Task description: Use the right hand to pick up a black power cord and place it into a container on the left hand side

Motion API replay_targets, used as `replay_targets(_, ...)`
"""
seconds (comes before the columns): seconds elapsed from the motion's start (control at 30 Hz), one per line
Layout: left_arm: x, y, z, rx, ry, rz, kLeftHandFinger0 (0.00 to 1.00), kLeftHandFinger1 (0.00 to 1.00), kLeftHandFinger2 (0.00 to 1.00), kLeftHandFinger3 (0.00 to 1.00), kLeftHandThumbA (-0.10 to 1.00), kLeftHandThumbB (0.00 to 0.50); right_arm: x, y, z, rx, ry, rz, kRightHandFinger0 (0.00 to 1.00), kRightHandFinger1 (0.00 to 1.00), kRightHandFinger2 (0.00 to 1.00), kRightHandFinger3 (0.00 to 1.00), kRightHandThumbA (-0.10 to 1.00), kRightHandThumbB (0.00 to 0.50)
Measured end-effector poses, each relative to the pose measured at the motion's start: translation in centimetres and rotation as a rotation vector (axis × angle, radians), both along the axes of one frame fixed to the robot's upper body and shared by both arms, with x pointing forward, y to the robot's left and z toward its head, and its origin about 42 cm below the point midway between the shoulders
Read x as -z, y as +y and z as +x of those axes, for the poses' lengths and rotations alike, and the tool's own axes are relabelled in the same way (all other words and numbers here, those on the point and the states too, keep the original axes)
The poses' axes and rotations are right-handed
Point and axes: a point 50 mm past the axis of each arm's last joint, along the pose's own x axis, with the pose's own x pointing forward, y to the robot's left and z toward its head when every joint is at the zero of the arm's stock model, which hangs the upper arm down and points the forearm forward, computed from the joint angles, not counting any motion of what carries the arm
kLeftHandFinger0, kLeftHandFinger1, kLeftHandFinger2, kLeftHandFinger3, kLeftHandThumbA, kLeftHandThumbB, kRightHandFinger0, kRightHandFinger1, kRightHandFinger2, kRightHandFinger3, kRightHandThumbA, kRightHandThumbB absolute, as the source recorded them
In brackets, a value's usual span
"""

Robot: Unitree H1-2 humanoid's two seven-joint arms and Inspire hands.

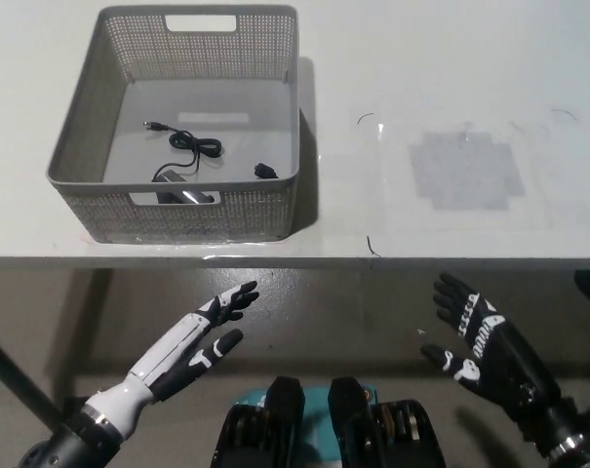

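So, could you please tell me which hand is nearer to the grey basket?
The left. The white left hand hangs below the table edge under the basket; the black right hand is low, far right.

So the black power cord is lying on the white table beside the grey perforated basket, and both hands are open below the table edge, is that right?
Not quite. In the head view the black power cord lies inside the grey perforated basket, not beside it on the white table. The rest holds: the white left hand and black right hand are both open below the table edge.
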Motion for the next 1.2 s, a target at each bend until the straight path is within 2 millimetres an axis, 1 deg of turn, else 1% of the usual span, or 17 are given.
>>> replay_targets(0.03, -0.1, 0.0, 0.1, -0.002, -0.002, -0.001, 1.0, 1.0, 1.0, 1.0, 0.95, 0.454, 0.3, -0.3, -0.2, 0.002, 0.004, 0.01, 1.0, 1.0, 1.0, 1.0, 1.0, 0.365)
replay_targets(0.27, 0.1, 0.3, 0.1, -0.014, 0.0, -0.004, 1.0, 1.0, 1.0, 1.0, 0.96, 0.449, 2.1, -1.8, -1.2, 0.007, 0.057, 0.044, 1.0, 1.0, 1.0, 1.0, 1.0, 0.372)
replay_targets(0.3, 0.1, 0.3, 0.1, -0.016, 0.002, -0.005, 1.0, 1.0, 1.0, 1.0, 0.96, 0.459, 2.2, -1.9, -1.2, 0.007, 0.062, 0.046, 1.0, 1.0, 1.0, 1.0, 1.0, 0.381)
replay_targets(0.37, 0.2, 0.4, -0.1, -0.021, 0.006, -0.008, 1.0, 1.0, 1.0, 1.0, 0.94, 0.45, 2.2, -2.0, -1.2, 0.005, 0.063, 0.054, 1.0, 1.0, 1.0, 1.0, 1.0, 0.402)
replay_targets(0.43, 0.7, 0.6, -0.5, -0.032, 0.021, -0.019, 1.0, 1.0, 1.0, 1.0, 0.94, 0.45, 2.3, -2.0, -1.3, 0.004, 0.066, 0.06, 1.0, 1.0, 1.0, 1.0, 1.0, 0.406)
replay_targets(0.5, 1.1, 0.7, -0.9, -0.04, 0.032, -0.027, 1.0, 1.0, 1.0, 1.0, 0.92, 0.434, 2.4, -2.0, -1.3, 0.005, 0.069, 0.063, 1.0, 1.0, 1.0, 1.0, 1.0, 0.381)
replay_targets(0.57, 1.6, 0.9, -1.5, -0.076, 0.046, -0.058, 1.0, 1.0, 1.0, 1.0, 0.97, 0.412, 2.5, -1.9, -1.4, 0.007, 0.07, 0.065, 1.0, 1.0, 1.0, 1.0, 1.0, 0.384)
replay_targets(0.7, 3.1, 0.0, -3.0, -0.138, 0.079, -0.125, 1.0, 1.0, 1.0, 1.0, 0.97, 0.412, 3.1, -1.2, -2.1, 0.017, 0.079, 0.086, 1.0, 1.0, 1.0, 1.0, 1.0, 0.384)
replay_targets(0.73, 3.3, -0.1, -3.2, -0.144, 0.084, -0.134, 1.0, 1.0, 1.0, 1.0, 0.96, 0.434, 3.2, -1.1, -2.2, 0.018, 0.08, 0.09, 1.0, 1.0, 1.0, 1.0, 1.0, 0.401)
replay_targets(0.77, 3.4, -0.2, -3.4, -0.153, 0.085, -0.143, 1.0, 1.0, 1.0, 1.0, 1.0, 0.434, 3.3, -0.9, -2.3, 0.019, 0.079, 0.094, 1.0, 1.0, 1.0, 1.0, 1.0, 0.367)
replay_targets(0.87, 3.3, -1.2, -5.2, -0.217, 0.065, -0.231, 1.0, 1.0, 1.0, 1.0, 1.0, 0.388, 3.9, 1.2, -3.8, 0.043, 0.063, 0.138, 1.0, 1.0, 1.0, 1.0, 1.0, 0.295)
replay_targets(0.9, 3.6, -1.8, -6.0, -0.23, 0.071, -0.257, 1.0, 1.0, 1.0, 1.0, 1.0, 0.393, 4.4, 2.4, -4.7, 0.048, 0.071, 0.159, 1.0, 1.0, 1.0, 1.0, 1.0, 0.29)
replay_targets(1.0, 4.7, -3.1, -7.8, -0.252, 0.113, -0.308, 1.0, 1.0, 1.0, 1.0, 1.0, 0.404, 5.7, 5.4, -6.7, 0.065, 0.098, 0.209, 1.0, 1.0, 1.0, 1.0, 1.0, 0.329)
replay_targets(1.03, 5.0, -3.2, -8.3, -0.258, 0.125, -0.315, 1.0, 1.0, 1.0, 1.0, 1.0, 0.417, 6.0, 6.0, -7.1, 0.075, 0.099, 0.214, 1.0, 1.0, 1.0, 1.0, 1.0, 0.303)
replay_targets(1.07, 5.2, -3.3, -8.6, -0.262, 0.132, -0.319, 1.0, 1.0, 1.0, 1.0, 1.0, 0.417, 6.3, 6.6, -7.5, 0.084, 0.104, 0.22, 1.0, 1.0, 1.0, 1.0, 1.0, 0.298)
replay_targets(1.1, 5.5, -3.2, -9.0, -0.266, 0.14, -0.321, 1.0, 1.0, 1.0, 1.0, 1.0, 0.389, 6.5, 6.9, -7.8, 0.093, 0.103, 0.217, 1.0, 1.0, 1.0, 1.0, 1.0, 0.271)
replay_targets(1.2, 6.0, -3.1, -9.9, -0.275, 0.16, -0.323, 1.0, 1.0, 1.0, 1.0, 0.97, 0.368, 6.9, 7.1, -8.6, 0.119, 0.088, 0.197, 1.0, 1.0, 1.0, 1.0, 1.0, 0.267)
